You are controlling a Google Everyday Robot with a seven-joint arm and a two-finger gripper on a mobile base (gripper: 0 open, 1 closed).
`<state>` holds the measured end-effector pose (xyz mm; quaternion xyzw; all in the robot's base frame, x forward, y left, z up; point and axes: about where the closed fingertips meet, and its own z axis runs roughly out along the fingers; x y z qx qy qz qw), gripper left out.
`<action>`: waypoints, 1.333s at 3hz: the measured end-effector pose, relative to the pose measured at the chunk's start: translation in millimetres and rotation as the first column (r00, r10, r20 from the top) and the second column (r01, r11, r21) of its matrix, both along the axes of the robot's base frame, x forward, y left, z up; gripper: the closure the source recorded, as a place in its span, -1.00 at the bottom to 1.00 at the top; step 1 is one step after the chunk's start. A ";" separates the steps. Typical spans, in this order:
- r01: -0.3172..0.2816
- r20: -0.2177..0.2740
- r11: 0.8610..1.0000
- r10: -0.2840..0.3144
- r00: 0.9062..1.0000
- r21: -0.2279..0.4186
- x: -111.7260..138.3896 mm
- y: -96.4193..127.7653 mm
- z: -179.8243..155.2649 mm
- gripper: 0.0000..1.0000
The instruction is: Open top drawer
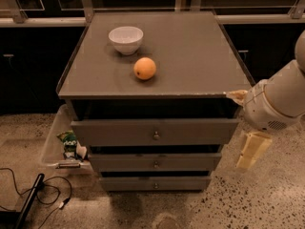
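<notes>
The top drawer (155,131) is the widest grey front of three, under the grey cabinet top (190,56), with a small round metal knob (156,136) at its centre. It stands pulled out a little, with a dark gap above it. Two narrower drawer fronts sit below it, the middle one (155,162) and the bottom one (155,183). My gripper (249,156) hangs from the white arm at the right, just past the cabinet's right front corner, slightly higher than the cabinet top, touching nothing.
A white bowl (126,39) and an orange (145,68) sit on the cabinet top. A clear plastic bin (53,144) with a green packet (69,142) stands on the floor at the left. Black cables (28,194) lie at lower left. Speckled floor lies in front.
</notes>
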<state>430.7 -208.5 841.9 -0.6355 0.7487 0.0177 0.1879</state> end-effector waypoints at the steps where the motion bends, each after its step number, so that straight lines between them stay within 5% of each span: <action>1: 0.000 0.000 1.000 0.000 1.000 0.000 0.0 0.1 -0.2 -1.00; 3: -0.033 -0.065 0.995 0.040 0.997 0.096 29.6 17.8 -97.9 -1.00; 4: -0.076 -0.004 0.988 0.077 0.997 0.132 49.5 25.7 -128.9 -1.00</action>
